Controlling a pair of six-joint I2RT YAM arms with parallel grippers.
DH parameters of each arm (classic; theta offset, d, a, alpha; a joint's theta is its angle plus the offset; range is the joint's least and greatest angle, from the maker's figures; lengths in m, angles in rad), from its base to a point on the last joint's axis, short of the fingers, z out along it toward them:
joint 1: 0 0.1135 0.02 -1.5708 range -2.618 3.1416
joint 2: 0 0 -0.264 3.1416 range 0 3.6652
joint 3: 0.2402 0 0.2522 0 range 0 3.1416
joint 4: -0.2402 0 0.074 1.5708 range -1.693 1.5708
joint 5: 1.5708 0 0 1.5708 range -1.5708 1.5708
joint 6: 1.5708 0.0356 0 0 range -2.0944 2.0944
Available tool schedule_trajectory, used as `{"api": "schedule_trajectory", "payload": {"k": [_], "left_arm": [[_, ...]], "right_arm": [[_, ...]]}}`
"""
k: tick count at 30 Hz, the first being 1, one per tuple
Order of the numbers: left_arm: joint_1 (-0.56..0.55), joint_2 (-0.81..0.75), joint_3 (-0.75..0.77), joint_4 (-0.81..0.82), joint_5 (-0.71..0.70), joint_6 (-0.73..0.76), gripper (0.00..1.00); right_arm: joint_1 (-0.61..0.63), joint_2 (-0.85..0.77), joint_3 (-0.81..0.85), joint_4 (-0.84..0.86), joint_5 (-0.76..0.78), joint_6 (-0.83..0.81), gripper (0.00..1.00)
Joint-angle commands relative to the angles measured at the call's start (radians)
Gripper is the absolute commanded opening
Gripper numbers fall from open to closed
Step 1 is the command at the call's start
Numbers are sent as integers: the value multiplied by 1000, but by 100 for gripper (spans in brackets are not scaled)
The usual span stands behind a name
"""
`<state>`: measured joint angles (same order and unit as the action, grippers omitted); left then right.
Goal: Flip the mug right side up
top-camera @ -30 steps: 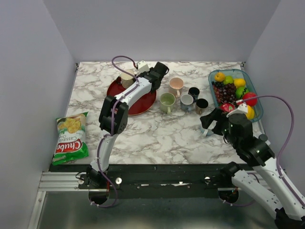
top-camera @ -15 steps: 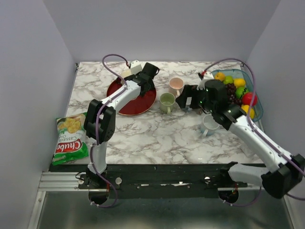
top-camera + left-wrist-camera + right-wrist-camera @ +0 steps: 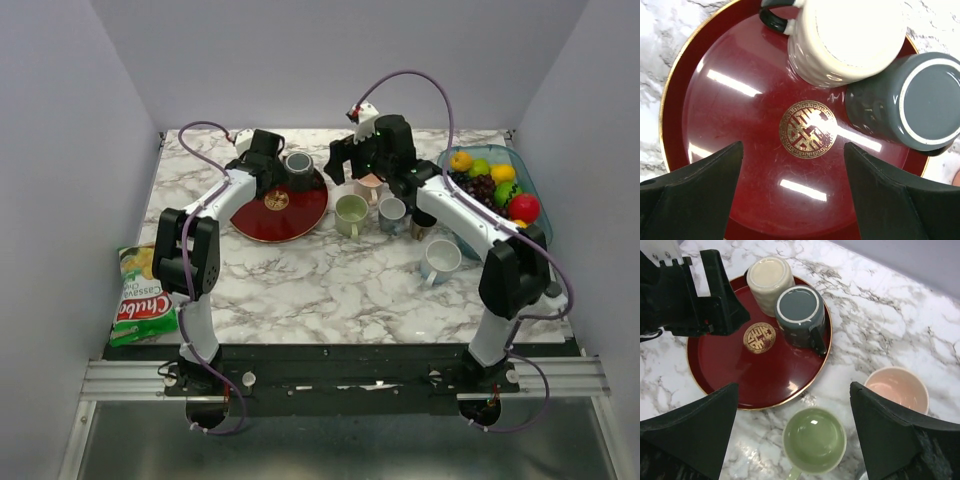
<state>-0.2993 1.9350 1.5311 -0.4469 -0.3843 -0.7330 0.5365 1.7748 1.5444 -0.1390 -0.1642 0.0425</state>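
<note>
White-and-grey marble table (image 3: 330,285) fills the floor of a plain grey-walled enclosure. At its far left sits a round dark red plate with a gold rim and gold centre emblem (image 3: 270,215) (image 3: 740,125) (image 3: 765,375). Two mugs stand on the plate, both base-up and touching: a cream ceramic mug with a black handle (image 3: 850,35) (image 3: 770,277) and a dark grey mug with a pale base ring (image 3: 298,163) (image 3: 920,100) (image 3: 799,310). The left gripper (image 3: 268,150) (image 3: 792,147) hangs over the plate, jaws spread wide and empty. The right gripper (image 3: 345,165) (image 3: 794,387), also wide and empty, hangs near the plate's right edge, above an upright pale green mug (image 3: 350,210) (image 3: 814,440) and an upright pink mug (image 3: 370,180) (image 3: 896,390).
</note>
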Motion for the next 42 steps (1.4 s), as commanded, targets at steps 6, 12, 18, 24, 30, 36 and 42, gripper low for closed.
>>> {"api": "schedule_trajectory", "payload": {"k": [6, 12, 18, 24, 30, 36, 42], "left_arm": [[6, -16, -38, 89, 156, 67, 86], [6, -2, -36, 119, 254, 84, 85], [6, 13, -14, 109, 285, 93, 84], [8, 16, -8, 112, 317, 95, 84], [6, 5, -14, 109, 318, 99, 84], [8, -5, -15, 108, 317, 99, 84], [8, -5, -14, 102, 315, 99, 84]], "right_arm": [[0, 306, 209, 52, -95, -57, 89], [0, 423, 328, 47, -109, 72, 75], [-3, 531, 439, 3, -115, 111, 75], [-33, 552, 439, 10, -126, 279, 40], [-73, 534, 407, 16, -113, 503, 21], [-127, 600, 489, -40, -273, 746, 9], [-129, 710, 657, -180, -354, 841, 8]]}}
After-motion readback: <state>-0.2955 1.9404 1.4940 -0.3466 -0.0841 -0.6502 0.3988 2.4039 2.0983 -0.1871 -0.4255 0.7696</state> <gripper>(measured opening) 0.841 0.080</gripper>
